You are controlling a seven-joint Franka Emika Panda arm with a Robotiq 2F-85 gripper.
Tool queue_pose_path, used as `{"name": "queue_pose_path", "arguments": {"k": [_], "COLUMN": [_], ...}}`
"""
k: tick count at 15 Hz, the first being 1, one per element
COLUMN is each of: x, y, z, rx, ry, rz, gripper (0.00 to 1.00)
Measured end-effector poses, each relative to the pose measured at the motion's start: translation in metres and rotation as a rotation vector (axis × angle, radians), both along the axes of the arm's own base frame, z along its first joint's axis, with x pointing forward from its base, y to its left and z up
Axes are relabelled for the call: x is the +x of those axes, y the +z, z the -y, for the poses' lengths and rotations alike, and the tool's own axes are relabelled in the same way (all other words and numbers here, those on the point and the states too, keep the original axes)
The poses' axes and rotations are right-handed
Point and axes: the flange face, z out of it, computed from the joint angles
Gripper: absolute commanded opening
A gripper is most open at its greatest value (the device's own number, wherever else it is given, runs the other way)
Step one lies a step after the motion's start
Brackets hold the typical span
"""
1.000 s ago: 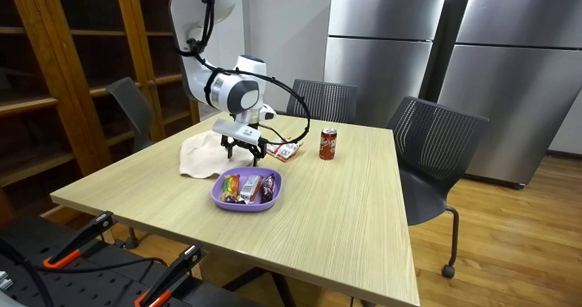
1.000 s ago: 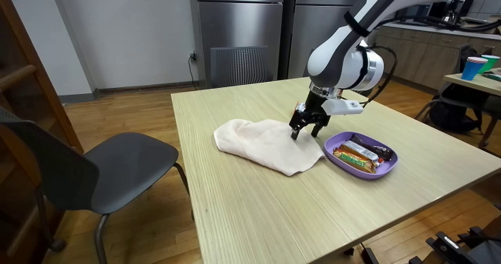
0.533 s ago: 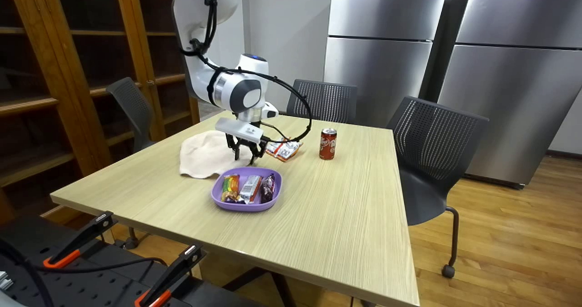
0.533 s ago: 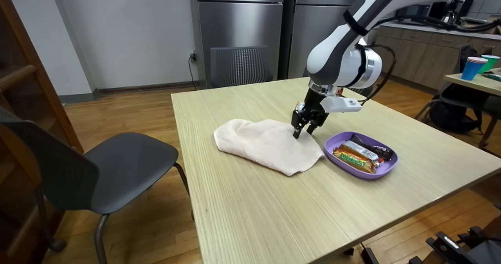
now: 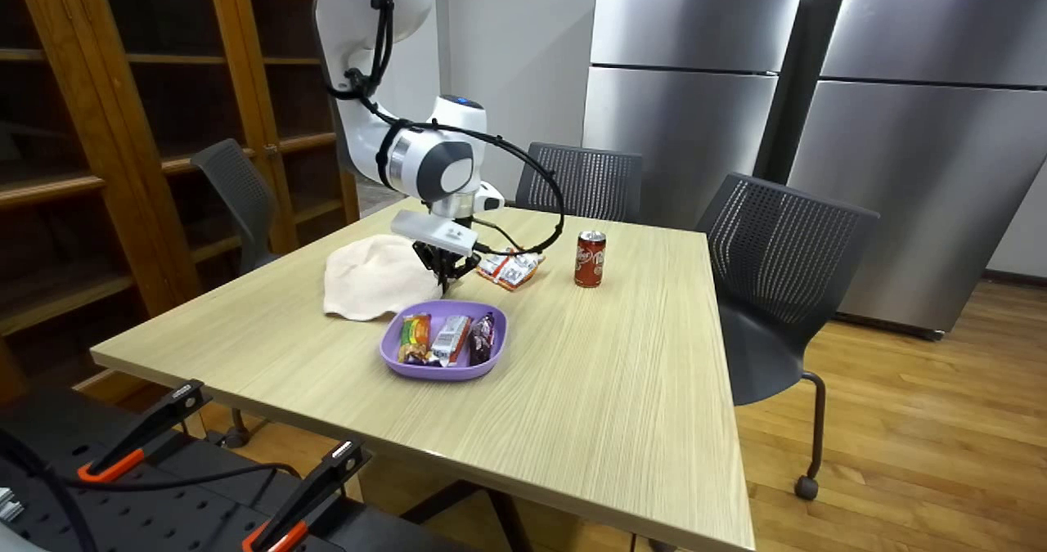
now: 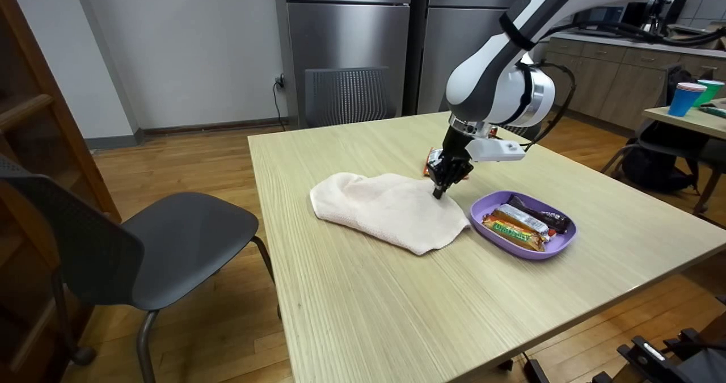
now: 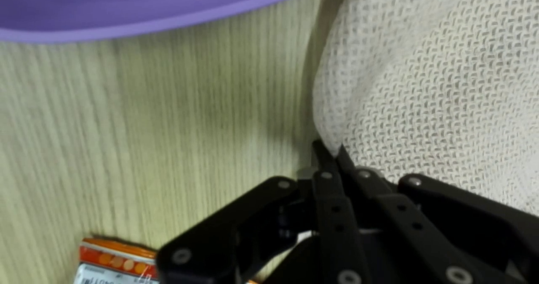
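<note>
Down at the grip: my black two-finger gripper is together, clamped on a thin edge of the cream woven cloth; that's the grasp, I judge.
Pinch: looks shallow, so moving off calls for a slow hand.
Cloth: rumpled on the pale wood-grain table, just beside the purple oval plastic tray.
Room: dark mesh-backed chairs, brushed-steel fridges behind.

The wrist view is placed very near to the claw and faces down past it to the tabletop. Both exterior views look slightly downward from well apart, facing the refrigerators beyond the claw; in an exterior view, the purple tray lies between camera and claw. All views share the claw, the purple tray and the cloth.
</note>
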Motion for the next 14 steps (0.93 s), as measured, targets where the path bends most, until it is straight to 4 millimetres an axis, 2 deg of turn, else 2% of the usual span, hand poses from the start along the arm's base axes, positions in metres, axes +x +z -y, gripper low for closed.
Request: {"name": "queue_pose_path", "arguments": {"k": [8,14], "x": [-0.005,-0.023], "y": [0.012,0.033], "z": [-0.003,-0.006], "rx": [-0.004,-0.018], "ry": [0.009,0.018], "rz": [0.008,0.027], "gripper": [0.01,0.01]}}
